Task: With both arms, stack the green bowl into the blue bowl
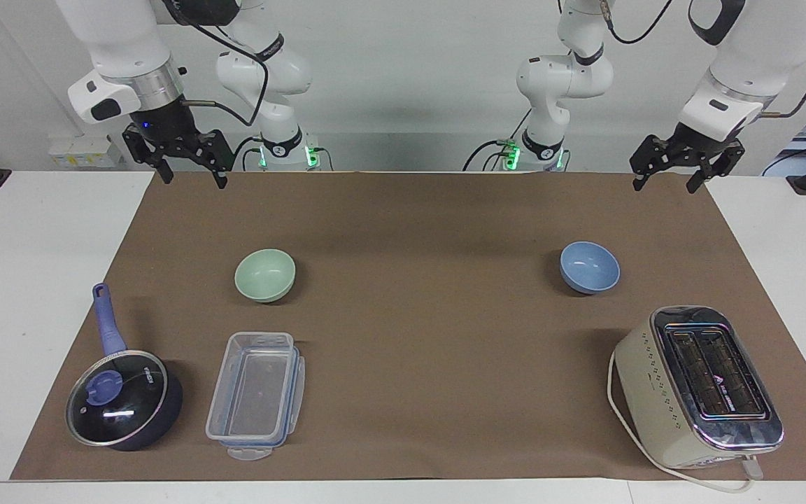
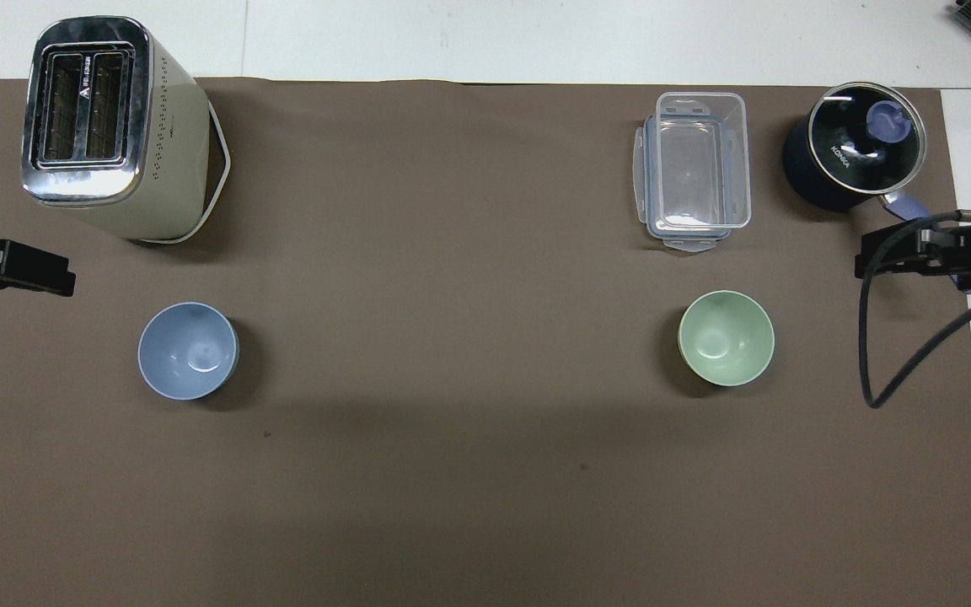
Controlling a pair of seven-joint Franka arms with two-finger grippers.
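Note:
The green bowl (image 1: 265, 274) stands upright on the brown mat toward the right arm's end, also seen from overhead (image 2: 726, 337). The blue bowl (image 1: 589, 267) stands upright toward the left arm's end, about as near to the robots as the green bowl, also seen from overhead (image 2: 188, 350). Both bowls are empty and wide apart. My right gripper (image 1: 193, 178) hangs open and empty in the air over the mat at the right arm's end. My left gripper (image 1: 663, 186) hangs open and empty over the mat at the left arm's end. Both arms wait.
A dark blue lidded saucepan (image 1: 123, 399) and a clear plastic container (image 1: 257, 392) lie farther from the robots than the green bowl. A cream toaster (image 1: 700, 385) with a white cord stands farther out than the blue bowl. The brown mat (image 1: 417, 336) covers the white table.

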